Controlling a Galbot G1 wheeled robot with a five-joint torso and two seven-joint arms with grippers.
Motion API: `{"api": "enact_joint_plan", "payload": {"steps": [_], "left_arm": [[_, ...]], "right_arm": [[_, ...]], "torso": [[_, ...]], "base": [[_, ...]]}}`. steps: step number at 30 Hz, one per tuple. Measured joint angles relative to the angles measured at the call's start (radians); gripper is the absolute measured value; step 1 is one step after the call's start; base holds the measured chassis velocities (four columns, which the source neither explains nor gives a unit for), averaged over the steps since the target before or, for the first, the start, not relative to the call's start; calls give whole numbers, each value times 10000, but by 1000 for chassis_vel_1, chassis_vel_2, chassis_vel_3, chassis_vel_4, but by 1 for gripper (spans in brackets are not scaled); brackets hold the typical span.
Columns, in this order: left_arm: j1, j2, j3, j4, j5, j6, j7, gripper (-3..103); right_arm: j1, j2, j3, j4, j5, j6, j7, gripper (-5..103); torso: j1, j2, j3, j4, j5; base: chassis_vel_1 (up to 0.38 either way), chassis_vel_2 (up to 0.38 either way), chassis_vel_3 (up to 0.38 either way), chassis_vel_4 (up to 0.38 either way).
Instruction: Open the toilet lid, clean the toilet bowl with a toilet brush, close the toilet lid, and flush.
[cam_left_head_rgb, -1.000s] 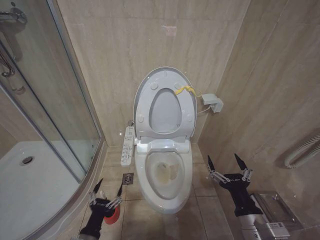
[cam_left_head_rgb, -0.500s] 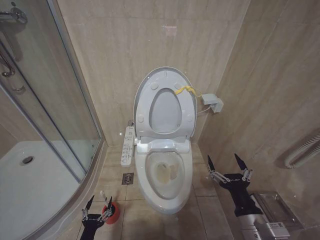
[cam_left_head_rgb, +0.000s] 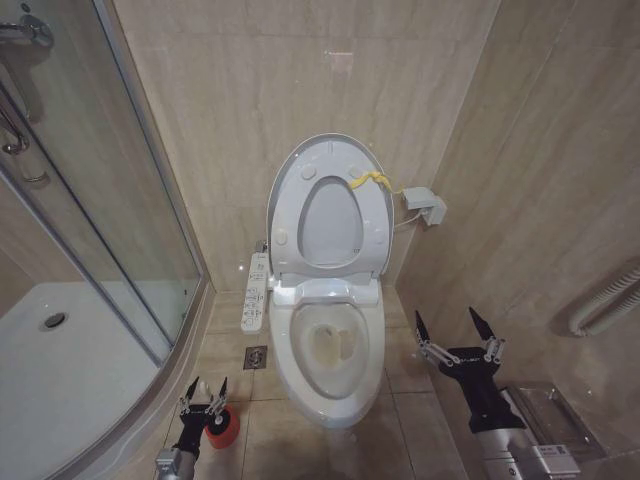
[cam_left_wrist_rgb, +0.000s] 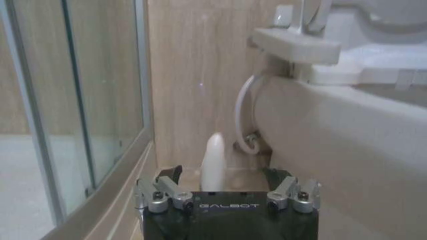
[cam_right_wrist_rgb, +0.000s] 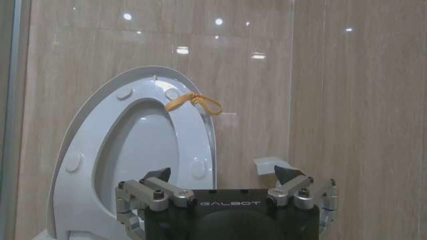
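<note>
The toilet lid (cam_left_head_rgb: 329, 205) stands raised against the wall with the seat ring, its yellow strap (cam_left_head_rgb: 372, 181) at the top edge. The toilet bowl (cam_left_head_rgb: 332, 350) lies exposed, with brownish staining inside. The left gripper (cam_left_head_rgb: 204, 396) hangs low over the floor left of the bowl, fingers still mostly open, directly above the red holder cup (cam_left_head_rgb: 224, 429). In the left wrist view a white stick, probably the toilet brush (cam_left_wrist_rgb: 213, 161) handle, rises between the fingers; contact cannot be confirmed. The right gripper (cam_left_head_rgb: 458, 335) hangs to the right of the bowl, spread wide, holding nothing.

Assessment: brush pickup in hand, cleaning not begun. Risks: the thin handle may slip or tilt if the jaws close off-centre; the cup may tip or lift with the brush; a dripping head may foul the floor tiles (cam_left_head_rgb: 395, 415)
</note>
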Motion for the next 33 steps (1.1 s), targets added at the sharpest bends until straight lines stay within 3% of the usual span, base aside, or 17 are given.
{"api": "enact_joint_plan", "payload": {"steps": [4, 5, 6, 12, 13, 17, 20, 21, 33], "left_arm": [[-294, 14, 5, 487, -199, -221, 328, 82], [-441, 43, 6, 716, -379, -400, 649, 82], [-512, 65, 7, 816, -453, -473, 827, 68], [-461, 106, 15, 823, -520, -507, 1057, 68], [-400, 107, 16, 768, -523, -507, 1058, 42], [-176, 114, -11, 496, -584, -508, 1041, 42], [154, 119, -91, 29, -748, -501, 979, 42], [345, 117, -127, -291, -873, -471, 961, 23], [3134, -13, -1059, -4489, -1233, 121, 635, 23]], "right_arm": [[0, 0, 0, 0, 0, 0, 0, 100], [0, 0, 0, 0, 0, 0, 0, 100], [0, 0, 0, 0, 0, 0, 0, 100], [0, 0, 0, 0, 0, 0, 0, 100], [0, 0, 0, 1, 0, 0, 0, 100], [0, 0, 0, 0, 0, 0, 0, 100], [0, 0, 0, 0, 0, 0, 0, 100], [0, 0, 0, 0, 0, 0, 0, 100], [0, 0, 0, 0, 0, 0, 0, 100]], "torso": [[0, 0, 0, 0, -1], [0, 0, 0, -2, 0], [0, 0, 0, -2, 0], [0, 0, -1, -1, 1], [0, 0, -1, -1, 0], [0, 0, -2, -2, 0], [0, 0, -1, -1, 1], [0, 0, -2, -2, -4], [-1, 1, -2, 3, 1]], "base": [[0, 0, 0, 0], [0, 0, 0, 0], [0, 0, 0, 0], [0, 0, 0, 0], [0, 0, 0, 0], [0, 0, 0, 0], [0, 0, 0, 0], [0, 0, 0, 0], [0, 0, 0, 0]]}}
